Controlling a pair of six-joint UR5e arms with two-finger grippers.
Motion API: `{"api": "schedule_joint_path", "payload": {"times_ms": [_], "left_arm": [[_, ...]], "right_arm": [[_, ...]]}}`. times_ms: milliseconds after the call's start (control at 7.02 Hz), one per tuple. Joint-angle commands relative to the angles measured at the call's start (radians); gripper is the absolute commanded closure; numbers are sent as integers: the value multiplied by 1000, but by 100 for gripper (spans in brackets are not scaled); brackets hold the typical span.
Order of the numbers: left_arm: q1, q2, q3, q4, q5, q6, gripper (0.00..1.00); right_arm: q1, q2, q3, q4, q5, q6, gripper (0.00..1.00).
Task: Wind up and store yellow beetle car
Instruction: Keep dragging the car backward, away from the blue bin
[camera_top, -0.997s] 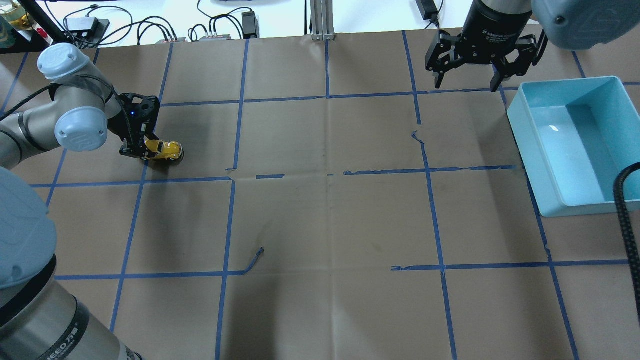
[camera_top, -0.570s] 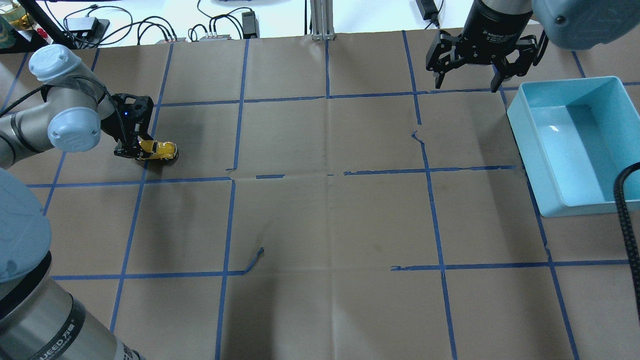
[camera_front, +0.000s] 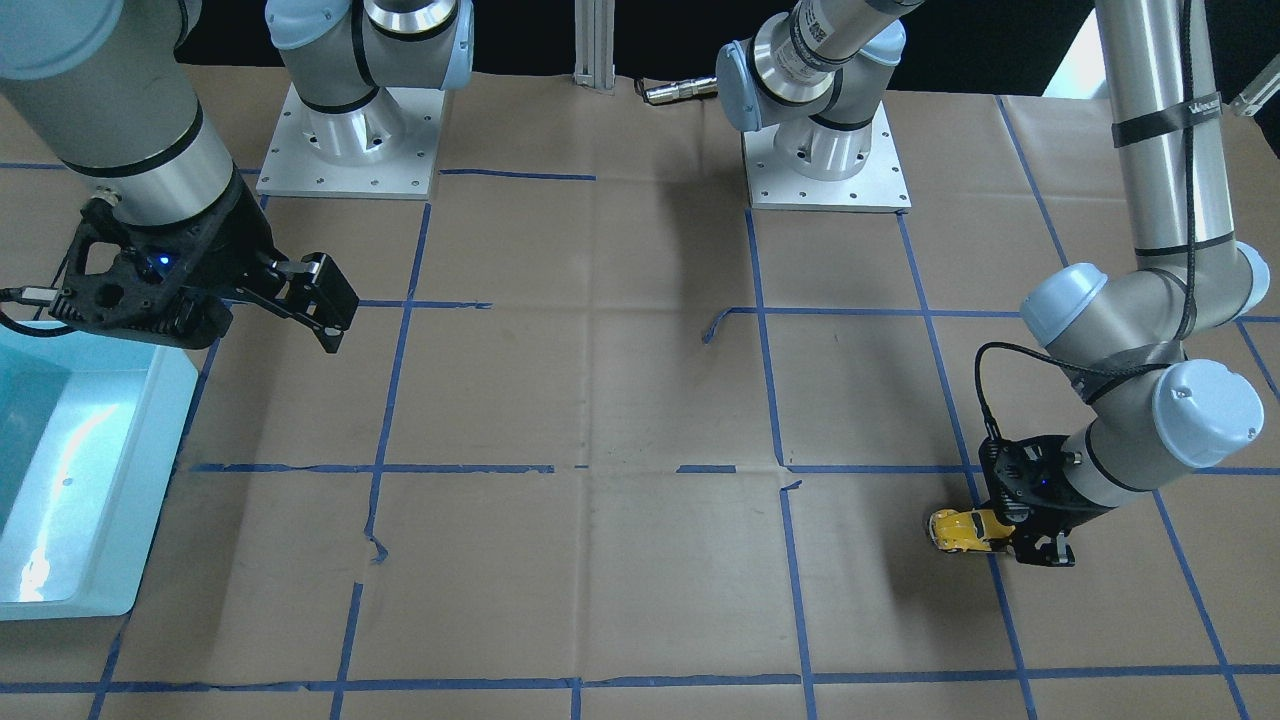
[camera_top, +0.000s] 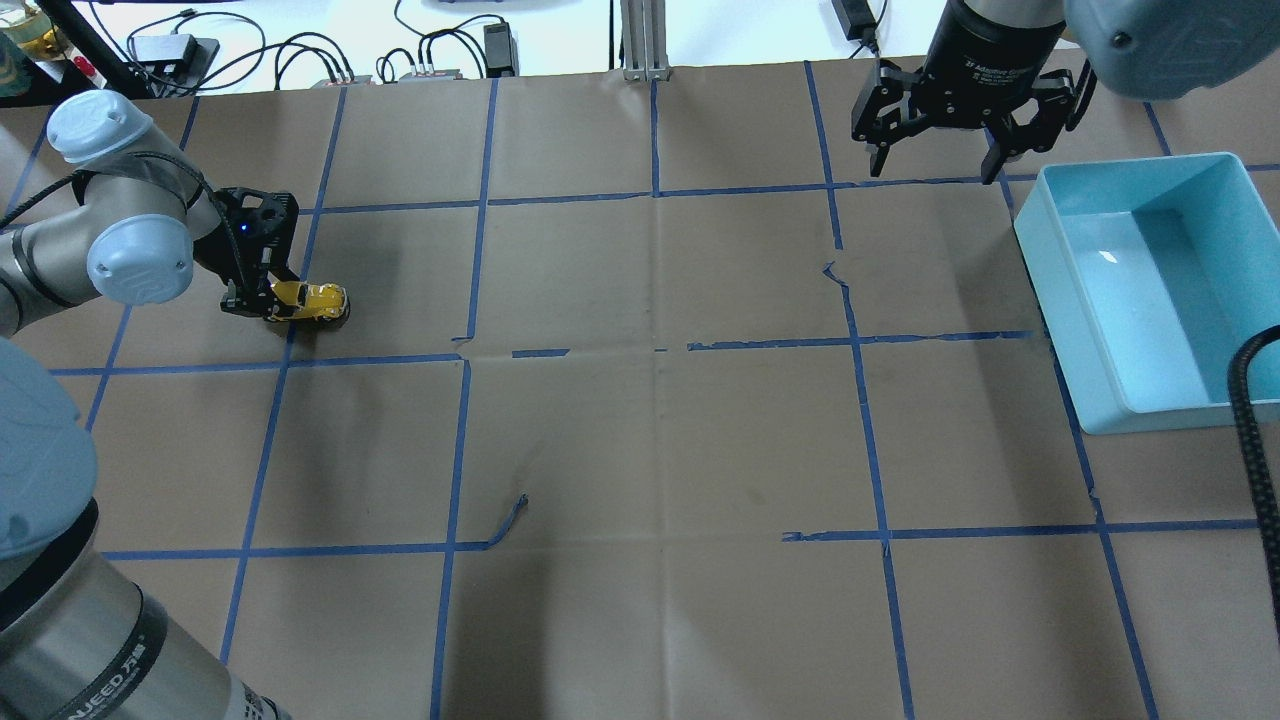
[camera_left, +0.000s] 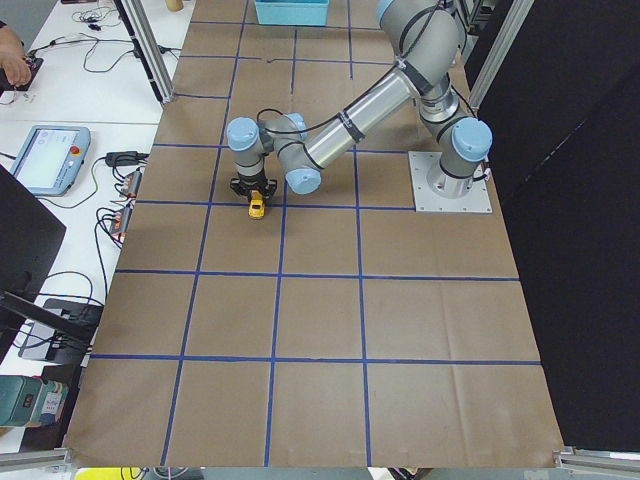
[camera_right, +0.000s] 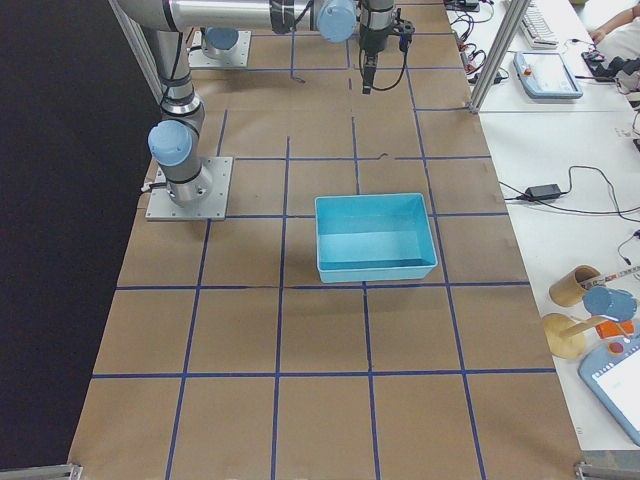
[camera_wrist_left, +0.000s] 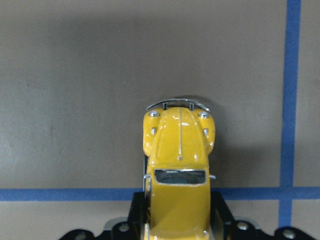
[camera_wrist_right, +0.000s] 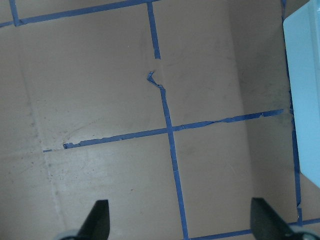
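Observation:
The yellow beetle car (camera_top: 310, 301) sits on the brown table at the far left, wheels on the paper. My left gripper (camera_top: 268, 300) is shut on the car's rear half. In the front-facing view the car (camera_front: 964, 530) sticks out from the left gripper (camera_front: 1015, 535). In the left wrist view the car (camera_wrist_left: 178, 165) points away from the camera, its rear between the jaws. It also shows in the exterior left view (camera_left: 257, 207). My right gripper (camera_top: 932, 155) is open and empty, high at the back right, next to the blue bin (camera_top: 1150, 290).
The light blue bin (camera_front: 70, 480) is empty and stands on the table's right part. Blue tape lines grid the brown paper, with torn bits (camera_top: 510, 520) near the middle. Cables and power bricks (camera_top: 300, 60) lie beyond the table's far edge.
My left gripper has pulled the car a little to the left along the table, backwards for the car. The right arm has not moved.

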Motion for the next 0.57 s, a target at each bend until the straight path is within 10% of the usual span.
{"api": "schedule_joint_path", "payload": {"times_ms": [0, 427], "left_arm": [[3, 0, 1, 0, -1, 3, 100], [16, 0, 0, 0, -6, 28, 100]], "right_arm": [[0, 0, 0, 1, 0, 2, 0], [2, 0, 0, 0, 2, 3, 0]]}}
